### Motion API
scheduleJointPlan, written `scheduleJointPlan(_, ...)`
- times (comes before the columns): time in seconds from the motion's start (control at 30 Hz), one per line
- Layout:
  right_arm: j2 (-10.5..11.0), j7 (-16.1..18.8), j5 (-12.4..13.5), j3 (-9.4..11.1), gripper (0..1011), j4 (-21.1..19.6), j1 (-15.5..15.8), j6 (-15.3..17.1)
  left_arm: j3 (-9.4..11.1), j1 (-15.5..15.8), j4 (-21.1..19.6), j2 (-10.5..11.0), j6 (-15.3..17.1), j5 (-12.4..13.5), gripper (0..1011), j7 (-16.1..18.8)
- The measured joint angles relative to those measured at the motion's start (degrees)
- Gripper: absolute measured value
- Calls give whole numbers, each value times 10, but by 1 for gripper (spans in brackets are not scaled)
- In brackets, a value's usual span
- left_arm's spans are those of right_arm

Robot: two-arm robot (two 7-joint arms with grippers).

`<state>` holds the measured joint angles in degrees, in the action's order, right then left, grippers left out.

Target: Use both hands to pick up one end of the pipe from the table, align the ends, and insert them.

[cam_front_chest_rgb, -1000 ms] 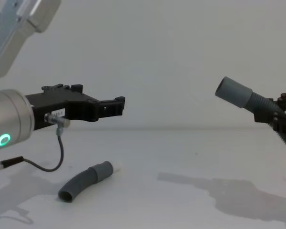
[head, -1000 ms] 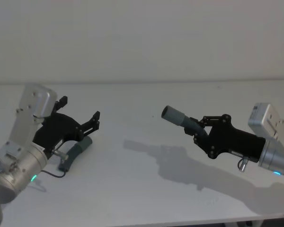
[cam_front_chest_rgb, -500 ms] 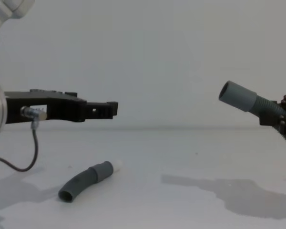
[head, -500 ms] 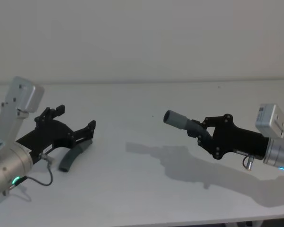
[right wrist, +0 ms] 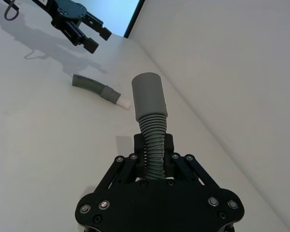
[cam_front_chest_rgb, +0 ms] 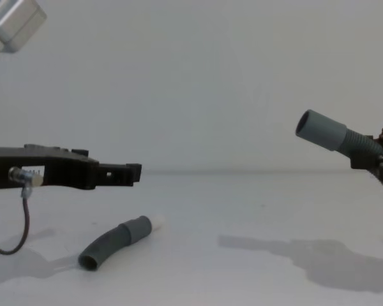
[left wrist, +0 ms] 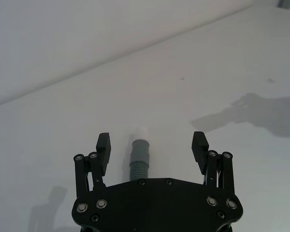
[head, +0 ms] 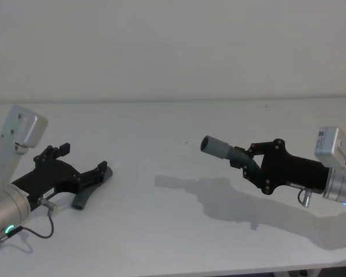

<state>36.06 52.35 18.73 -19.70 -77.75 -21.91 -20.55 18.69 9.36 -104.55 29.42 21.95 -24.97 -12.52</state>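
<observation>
Left hand (head: 83,158): low over the counter (head: 161,236) on the left side, body about level in the chest view, fingers pointing forward and inward. Fingers spread wide, nothing between the pads. The silver wrist (head: 6,216) sits at the near left with its green light on; a thin black cable (cam_front_chest_rgb: 22,223) loops down from it.

Pipe piece A (cam_front_chest_rgb: 112,242): lies on the counter under the left hand. It's curved, with the bare ribbed end toward the robot and the grey cuff with white tip (cam_front_chest_rgb: 157,222) pointing away and to the right. The left wrist view puts the cuff (left wrist: 140,147) in line between the two spread fingertips. The chest view shows a clear gap between hand and piece, so no contact.

Right hand (head: 243,159): on the right side, held well up off the counter, angled inward and slightly up. Fingers clamped on the ribbed section (right wrist: 152,137) of pipe piece B (head: 225,151).

On piece B, the smooth grey cuff (cam_front_chest_rgb: 322,129) sticks out past the fingertips, round hollow mouth facing left and tilted a bit upward. It's fully airborne and throws a shadow (head: 219,199) on the counter below.

The two pieces are well apart, with bare counter between them.
</observation>
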Motion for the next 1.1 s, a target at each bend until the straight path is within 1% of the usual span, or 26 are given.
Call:
scheduleJointPlan(0.2, 0, 4, 1, -1, 181, 4, -2, -3, 6, 11, 25, -6, -6, 9, 1001, -6)
scheduleJointPlan(0.43, 1, 6, 2, -1, 180, 6, -4, -5, 18, 30, 63, -20, -16, 21, 1001, -14)
scheduleJointPlan(0.67, 1, 7, 2, -2, 180, 7, -4, -6, 29, 47, 94, -32, -18, 27, 1001, -24)
scheduleJointPlan(0.87, 1, 8, 3, -2, 180, 7, -5, -6, 36, 61, 114, -39, -10, 30, 1001, -33)
scheduleJointPlan(1.1, 1, 8, 3, -2, 180, 8, -5, -7, 43, 84, 139, -45, 14, 30, 1001, -49)
